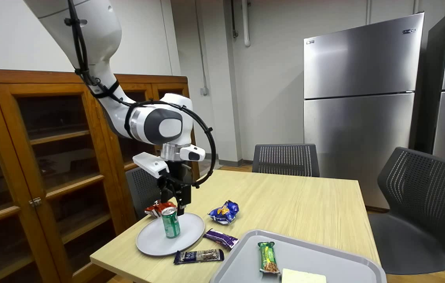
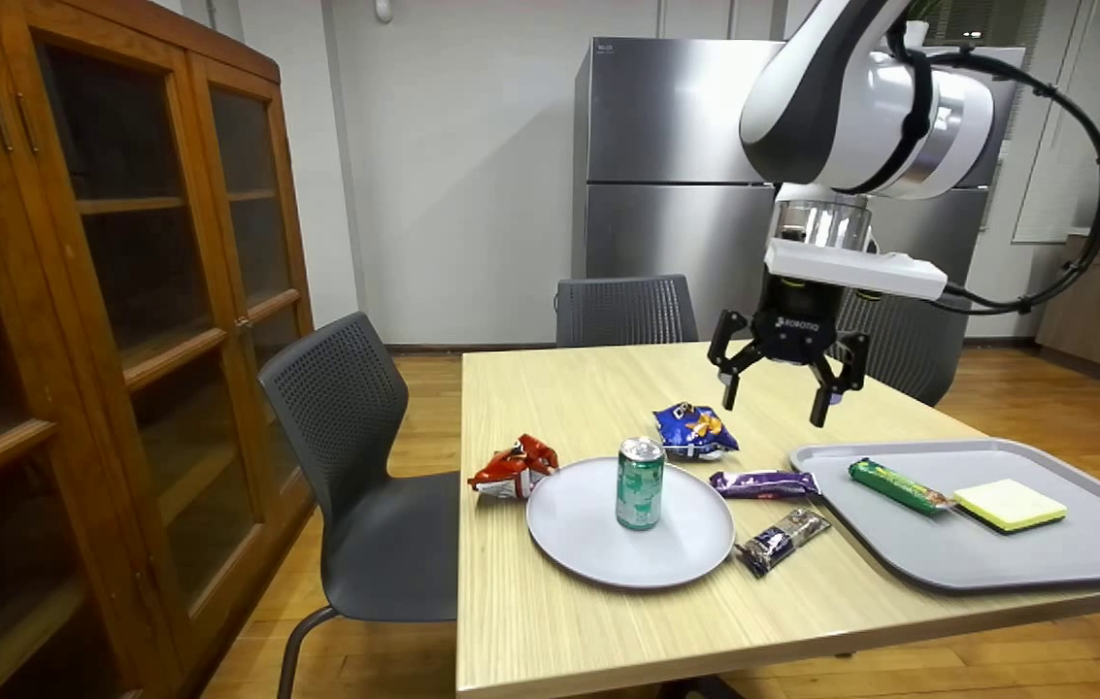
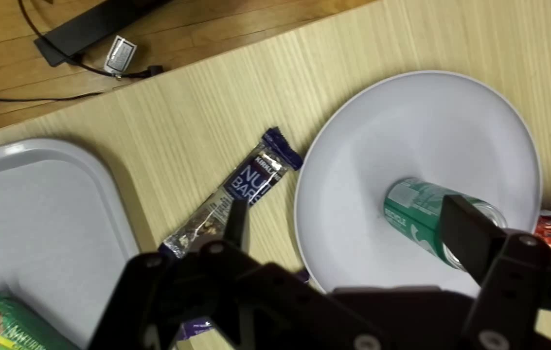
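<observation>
Empty, wide-spread jaws hang right of centre in an exterior view (positioning, apparently); reaching the green can would need shifting and lowering.

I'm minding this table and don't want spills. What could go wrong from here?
The green can stands upright on the plate, so a sideways bump from the open gripper might tip it over. The nut bar lies close beside the plate's rim, so lowering the gripper around the bar could catch that rim and shift the plate, can included.
</observation>
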Action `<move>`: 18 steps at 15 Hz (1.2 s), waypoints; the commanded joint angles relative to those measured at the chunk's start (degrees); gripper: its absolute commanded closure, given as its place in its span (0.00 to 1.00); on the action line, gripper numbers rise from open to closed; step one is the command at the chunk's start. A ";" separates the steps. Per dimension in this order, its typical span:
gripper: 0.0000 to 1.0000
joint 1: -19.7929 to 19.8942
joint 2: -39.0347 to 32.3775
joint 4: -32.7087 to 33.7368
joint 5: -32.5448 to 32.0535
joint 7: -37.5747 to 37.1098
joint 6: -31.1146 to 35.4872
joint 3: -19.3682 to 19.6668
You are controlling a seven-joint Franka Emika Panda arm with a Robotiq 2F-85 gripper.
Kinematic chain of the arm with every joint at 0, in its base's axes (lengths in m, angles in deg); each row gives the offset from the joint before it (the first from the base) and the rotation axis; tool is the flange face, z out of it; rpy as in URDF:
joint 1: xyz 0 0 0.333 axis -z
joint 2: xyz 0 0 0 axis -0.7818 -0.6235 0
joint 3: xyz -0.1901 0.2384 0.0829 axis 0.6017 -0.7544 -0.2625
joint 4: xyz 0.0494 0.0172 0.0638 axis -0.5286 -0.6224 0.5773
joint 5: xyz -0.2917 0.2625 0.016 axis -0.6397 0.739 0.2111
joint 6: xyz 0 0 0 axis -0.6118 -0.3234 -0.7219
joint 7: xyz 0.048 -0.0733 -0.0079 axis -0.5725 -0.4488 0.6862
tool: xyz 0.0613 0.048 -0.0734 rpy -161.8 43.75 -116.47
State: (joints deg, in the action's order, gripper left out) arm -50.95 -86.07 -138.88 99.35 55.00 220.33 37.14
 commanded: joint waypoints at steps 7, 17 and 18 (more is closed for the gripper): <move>0.00 0.23 0.01 -1.24 -9.95 -1.01 -0.12 2.48; 0.00 0.26 0.01 -1.32 -10.79 -1.21 -0.12 2.78; 0.00 0.26 0.01 -1.32 -10.79 -1.21 -0.12 2.78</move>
